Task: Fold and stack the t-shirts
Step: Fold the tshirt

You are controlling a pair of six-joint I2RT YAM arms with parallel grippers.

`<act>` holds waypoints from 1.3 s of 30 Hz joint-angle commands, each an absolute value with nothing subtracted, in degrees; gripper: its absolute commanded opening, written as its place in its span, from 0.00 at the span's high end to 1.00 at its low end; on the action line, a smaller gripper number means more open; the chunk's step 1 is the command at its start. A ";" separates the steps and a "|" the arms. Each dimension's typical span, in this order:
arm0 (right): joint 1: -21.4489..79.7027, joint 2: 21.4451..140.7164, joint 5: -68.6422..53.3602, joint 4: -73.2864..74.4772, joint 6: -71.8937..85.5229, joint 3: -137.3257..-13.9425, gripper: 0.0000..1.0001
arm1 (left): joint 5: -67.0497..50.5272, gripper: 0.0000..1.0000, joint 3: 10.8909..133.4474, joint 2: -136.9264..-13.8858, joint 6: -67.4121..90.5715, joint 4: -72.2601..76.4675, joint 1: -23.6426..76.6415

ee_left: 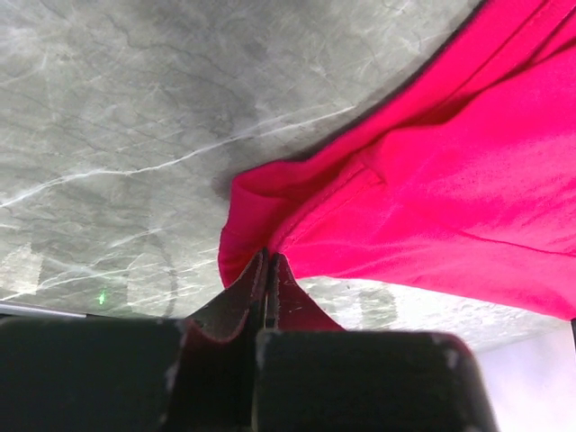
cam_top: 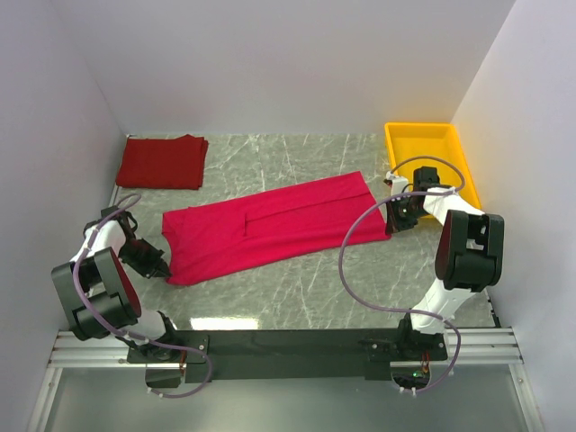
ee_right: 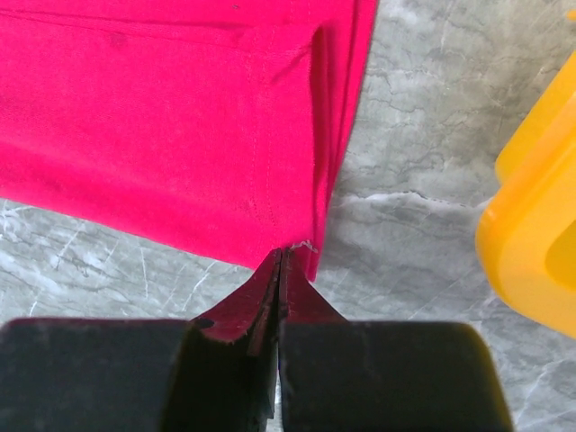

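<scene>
Crimson t-shirt (cam_top: 270,225) lies mid-table (cam_top: 297,288) as a long narrow band, sides already folded in. Its long axis runs diagonally from near-left to far-right. Left gripper (cam_top: 158,264) sits at the band's near-left end. In the left wrist view its jaws are clamped together on a bunched corner of the cloth, which is lifted slightly off the marble. Right gripper (cam_top: 396,216) is at the opposite, far-right end. In the right wrist view its fingertips are pressed closed right at the hem corner, so it looks like a pinch on the edge layers, though it is a thin bite. The shirt therefore stretches between the two arms, each holding the end nearer to it, with the body of the cloth running inward from both grippers. Darker red t-shirt (cam_top: 162,162) is already folded into a square at the far-left corner, well apart from the band and closer to the left arm's side. Yellow tray (cam_top: 427,148) is at far right, just beside the right gripper but not touching the cloth. My guess at the step is a lengthwise fold, bringing one long edge over across the long axis towards the other. The risk is the right pinch slipping off the hem, or catching only the top layer.
</scene>
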State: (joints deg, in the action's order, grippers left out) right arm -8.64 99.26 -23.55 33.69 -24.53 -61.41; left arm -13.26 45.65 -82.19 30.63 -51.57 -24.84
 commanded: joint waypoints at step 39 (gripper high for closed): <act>-10.28 101.87 -27.25 36.21 -26.37 -62.84 0.76 | -11.34 0.54 41.48 -72.85 35.51 -55.81 -24.44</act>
State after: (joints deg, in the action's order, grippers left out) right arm -10.13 101.73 -26.68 35.83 -26.85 -61.91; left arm -11.11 42.41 -71.64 34.11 -55.59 -24.80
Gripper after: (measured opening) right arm 0.248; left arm 0.468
